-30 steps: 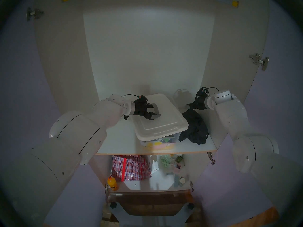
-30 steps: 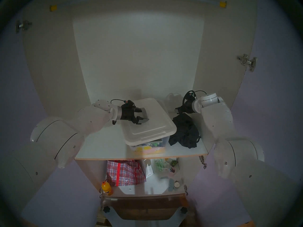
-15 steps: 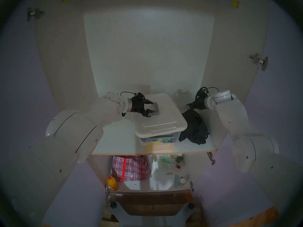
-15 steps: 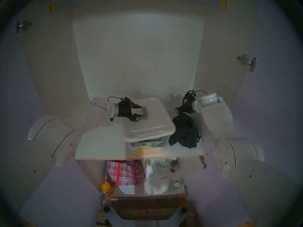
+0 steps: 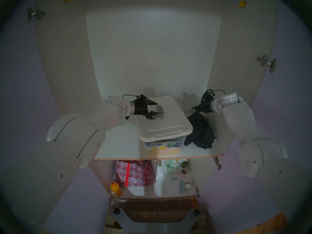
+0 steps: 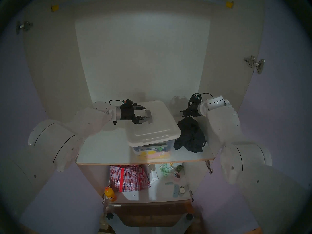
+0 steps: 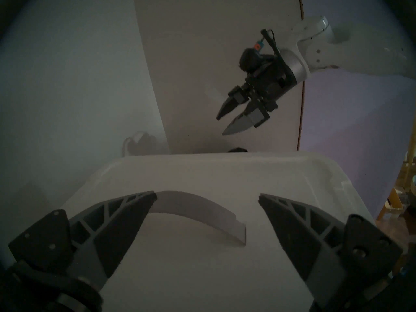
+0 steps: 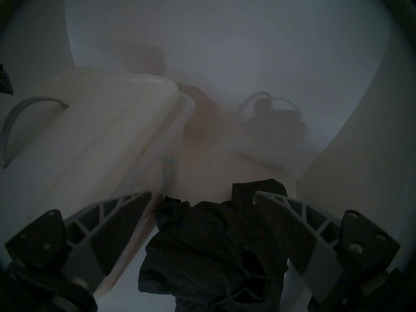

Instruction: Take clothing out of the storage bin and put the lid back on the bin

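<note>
Left wrist view puts the whole matter plainly: the left hand (image 7: 207, 197) hangs with its jaws spread wide and empty over the lid (image 7: 270, 181), and the grey strap handle (image 7: 198, 205) arches across just ahead of the fingertips, slightly toward the left finger. The strap's long axis runs crosswise to the hand's reach, from one finger toward the other — so the jaws line up along the strap rather than across it.

From the head camera, the lid (image 5: 168, 120) lies on the storage bin (image 5: 179, 141) but skewed, its near-left corner overhanging the clear tub. The bin stands on the shelf (image 5: 121, 144), its long axis running away from the robot. The clothing (image 5: 200, 132) is already out, heaped on the shelf just right of the bin.

The right hand (image 5: 195, 108) hovers above the far end of that heap, jaws open and holding nothing. It is beside the lid's right edge, while the left hand is directly over the lid — plainly the nearer one for squaring it, I judge.
</note>
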Tool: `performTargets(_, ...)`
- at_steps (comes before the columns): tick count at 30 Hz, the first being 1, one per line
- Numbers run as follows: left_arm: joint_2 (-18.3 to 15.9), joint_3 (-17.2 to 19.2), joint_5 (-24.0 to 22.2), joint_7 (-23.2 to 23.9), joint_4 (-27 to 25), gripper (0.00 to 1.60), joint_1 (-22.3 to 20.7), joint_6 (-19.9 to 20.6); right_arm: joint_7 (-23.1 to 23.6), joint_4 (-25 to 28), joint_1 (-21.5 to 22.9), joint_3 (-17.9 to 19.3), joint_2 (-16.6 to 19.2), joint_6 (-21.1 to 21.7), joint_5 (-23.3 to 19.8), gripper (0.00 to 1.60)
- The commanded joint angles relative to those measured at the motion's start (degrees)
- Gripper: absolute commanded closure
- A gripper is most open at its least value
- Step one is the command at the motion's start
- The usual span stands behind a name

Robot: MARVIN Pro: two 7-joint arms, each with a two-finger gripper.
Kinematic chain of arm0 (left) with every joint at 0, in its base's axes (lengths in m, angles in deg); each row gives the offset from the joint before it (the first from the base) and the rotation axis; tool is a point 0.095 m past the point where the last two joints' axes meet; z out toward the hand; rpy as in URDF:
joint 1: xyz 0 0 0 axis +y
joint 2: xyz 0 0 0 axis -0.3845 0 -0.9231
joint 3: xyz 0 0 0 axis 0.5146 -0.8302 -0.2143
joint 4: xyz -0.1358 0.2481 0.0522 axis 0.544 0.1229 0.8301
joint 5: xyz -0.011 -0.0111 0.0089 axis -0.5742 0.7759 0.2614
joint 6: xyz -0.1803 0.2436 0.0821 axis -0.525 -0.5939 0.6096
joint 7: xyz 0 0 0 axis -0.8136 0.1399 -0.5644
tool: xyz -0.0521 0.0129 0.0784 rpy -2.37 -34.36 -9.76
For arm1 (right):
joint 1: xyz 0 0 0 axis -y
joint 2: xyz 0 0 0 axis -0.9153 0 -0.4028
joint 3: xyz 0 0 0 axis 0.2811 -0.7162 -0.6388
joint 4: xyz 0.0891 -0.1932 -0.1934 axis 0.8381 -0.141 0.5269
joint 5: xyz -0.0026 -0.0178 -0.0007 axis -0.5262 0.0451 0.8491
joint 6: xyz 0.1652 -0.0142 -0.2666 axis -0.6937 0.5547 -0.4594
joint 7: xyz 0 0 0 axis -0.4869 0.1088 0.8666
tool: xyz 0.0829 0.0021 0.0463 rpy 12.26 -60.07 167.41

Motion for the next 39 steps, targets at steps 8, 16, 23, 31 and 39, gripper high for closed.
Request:
performTargets(8,-3.93,3.67,-0.58,-2.16,-2.03,0.0,1.95,-13.4,7.31,6.13,0.4,-2.58,-4.3,-1.62,-1.34,0.0)
performTargets(16,-6.31,2.81,1.23,-5.95,-2.97,0.0,1.58,-15.98,10.52,8.59,-0.37,-4.67,-6.61,-0.38,-1.27,0.0)
performTargets(23,-6.69,2.82,2.06,-7.21,-4.37,0.0,2.33,-16.34,13.82,9.7,-0.45,-5.92,-8.26,2.29,-1.54,0.0)
performTargets(31,-7.27,2.96,3.04,-8.84,-6.86,0.0,3.63,-16.14,13.03,11.96,-1.86,-7.01,-11.99,9.71,-0.79,0.0)
performTargets(39,-7.86,3.05,3.58,-10.01,-9.25,0.0,4.86,-15.65,6.96,13.79,-3.4,-5.74,-15.57,11.78,-0.56,0.0)
